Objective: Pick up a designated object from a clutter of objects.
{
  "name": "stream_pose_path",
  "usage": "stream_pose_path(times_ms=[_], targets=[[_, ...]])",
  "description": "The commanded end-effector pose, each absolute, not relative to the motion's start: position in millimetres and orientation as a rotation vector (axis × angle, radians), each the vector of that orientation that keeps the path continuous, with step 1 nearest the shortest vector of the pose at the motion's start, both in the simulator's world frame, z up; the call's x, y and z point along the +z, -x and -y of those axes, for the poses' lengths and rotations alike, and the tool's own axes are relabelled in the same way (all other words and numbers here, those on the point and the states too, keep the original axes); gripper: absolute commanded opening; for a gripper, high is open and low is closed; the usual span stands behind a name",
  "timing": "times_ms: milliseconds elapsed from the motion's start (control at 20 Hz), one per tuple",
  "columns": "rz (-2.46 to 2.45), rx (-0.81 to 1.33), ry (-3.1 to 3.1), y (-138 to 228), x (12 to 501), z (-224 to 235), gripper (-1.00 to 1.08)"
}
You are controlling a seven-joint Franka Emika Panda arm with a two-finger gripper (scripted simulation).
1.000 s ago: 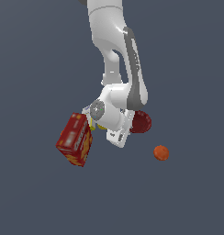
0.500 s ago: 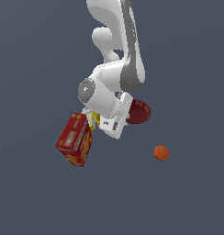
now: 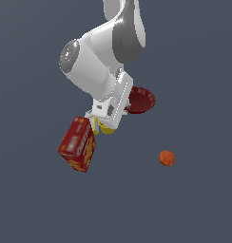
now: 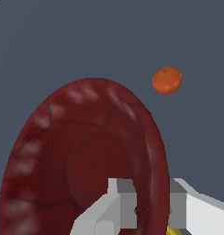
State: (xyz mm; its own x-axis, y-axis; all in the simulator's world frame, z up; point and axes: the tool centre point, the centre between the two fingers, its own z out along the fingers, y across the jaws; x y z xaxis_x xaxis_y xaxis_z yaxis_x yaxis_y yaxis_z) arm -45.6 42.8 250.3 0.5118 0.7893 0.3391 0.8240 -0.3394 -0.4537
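Bowl: the dark red bowl (image 4: 81, 156) is sitting tilted in the wrist view, its ribbed rim running between the two pale fingers (image 4: 118, 202) of the claw (image 4: 148, 206); in the exterior view it is peeking out from behind the arm, toward the exterior view's right of the claw's body.
Risk: the grip is looking thin, on the rim alone, so I judge the bowl could be swinging or slipping out if the arm is jerking; a wide bowl hanging from one edge is pulling hard on so small a hold.
Claw: the fingers are standing close together, clamped on the bowl's rim, one on the inside and one on the outside.
Yellow cup (image 3: 106, 128): showing just under the claw, beside the bowl.
Red-and-orange box (image 3: 77, 144): lying tilted beyond the cup, farther from the bowl.
Orange ball (image 3: 167, 158): resting well apart from the bowl on the tabletop (image 3: 194, 199).
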Motion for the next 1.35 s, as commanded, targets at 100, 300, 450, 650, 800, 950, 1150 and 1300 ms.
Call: stream_pose_path(times_ms=[100, 300, 450, 650, 800, 950, 1150, 1300], targets=[[1.313, -0.079, 2.176, 48, 294, -30, -1.00], [1.314, -0.079, 2.176, 49, 332, -19, -1.00], [1.313, -0.080, 2.176, 50, 358, -10, -1.00], [1.313, -0.080, 2.176, 50, 386, -1, -1.00], [1.312, -0.081, 2.176, 50, 402, 5, -1.00], [1.311, -0.082, 2.176, 49, 414, 9, -1.00], [1.310, -0.083, 2.176, 48, 423, 12, -1.00], [1.310, -0.083, 2.176, 48, 425, 13, -1.00]])
